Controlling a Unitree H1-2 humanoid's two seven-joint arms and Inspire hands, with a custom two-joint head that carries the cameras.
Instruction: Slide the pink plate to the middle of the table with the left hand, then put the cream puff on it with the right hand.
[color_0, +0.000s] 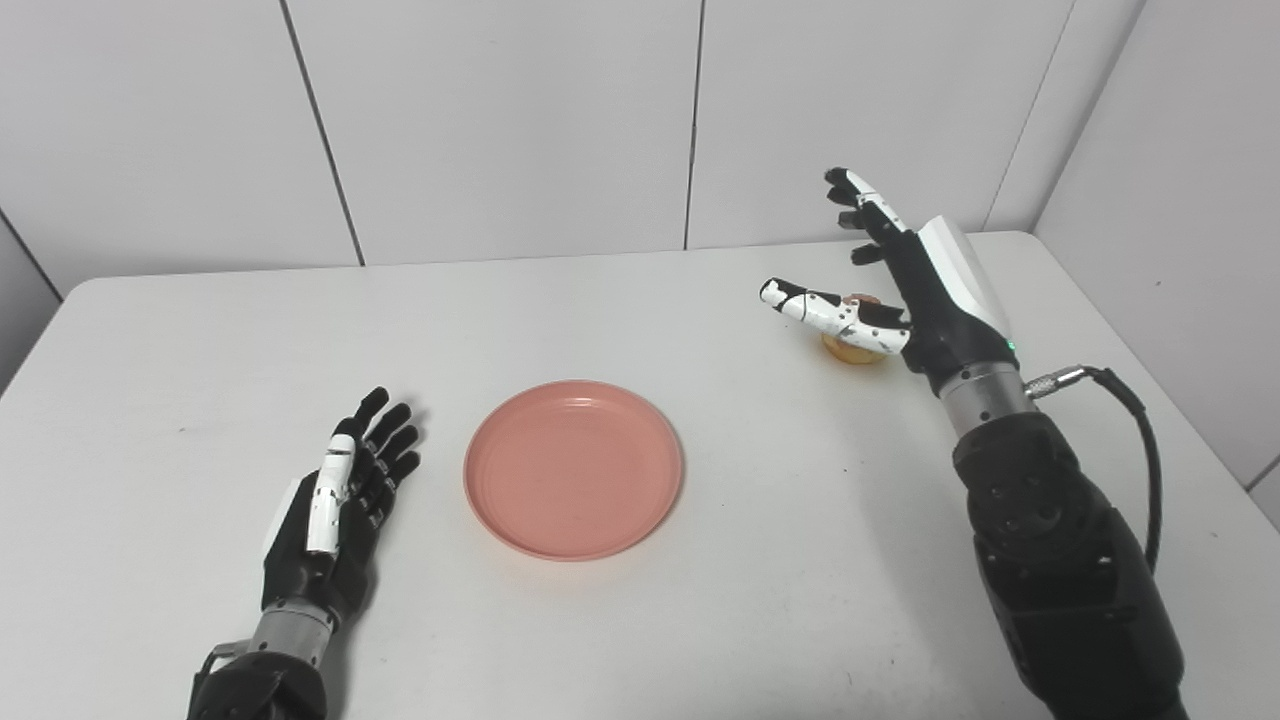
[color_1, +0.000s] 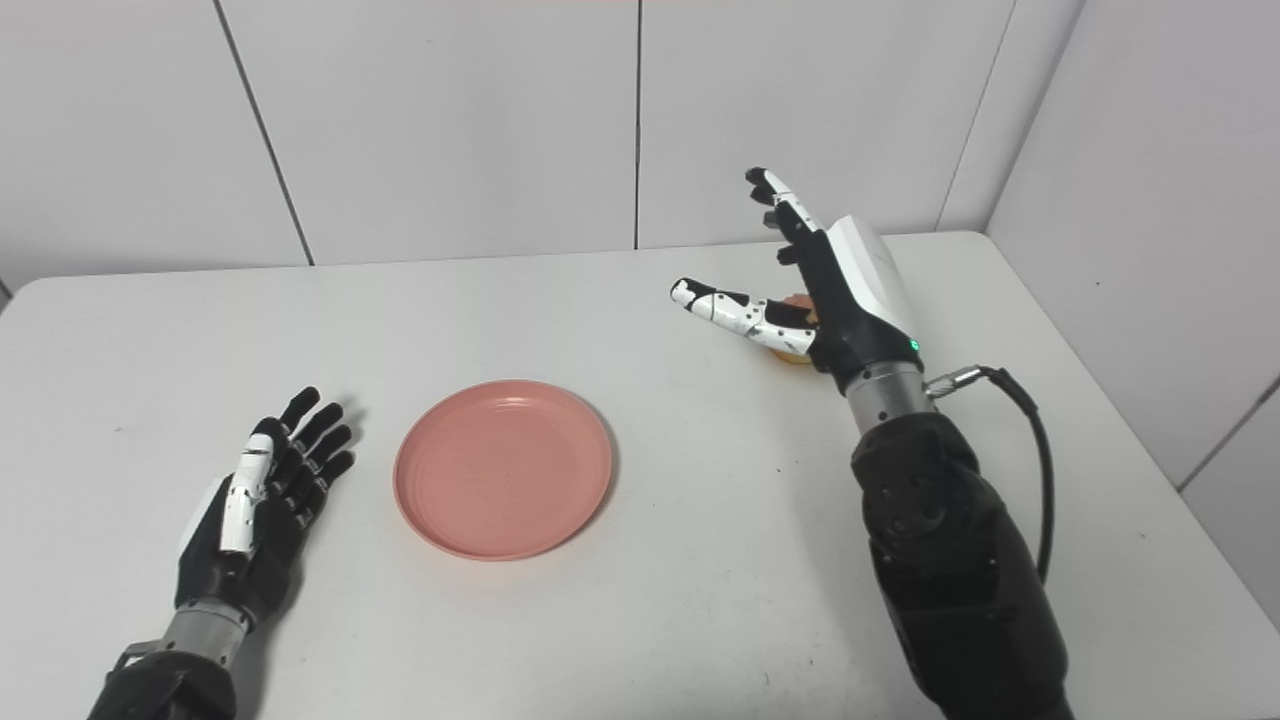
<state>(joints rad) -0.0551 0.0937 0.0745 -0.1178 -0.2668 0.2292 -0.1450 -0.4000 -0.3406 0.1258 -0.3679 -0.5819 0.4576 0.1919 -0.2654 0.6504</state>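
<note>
Two hands over a white worktop (color_0: 700, 620), both holding nothing. Left hand (color_0: 340, 495) low at the near left, palm turned inward, fingers (color_0: 390, 440) straight and slightly apart, just beside the pink plate (color_0: 574, 468) without touching it. Pink plate flat near the middle of the worktop, bare inside. Right hand (color_0: 890, 290) raised at the far right, fingers close together, thumb (color_0: 815, 305) stretched out toward the left. Cream puff (color_0: 852, 347) on the worktop beneath that hand, mostly hidden behind thumb and palm; contact between them not clear. Well apart from the plate, toward the far right. Black cable (color_0: 1140, 440) looping off the right wrist.
</note>
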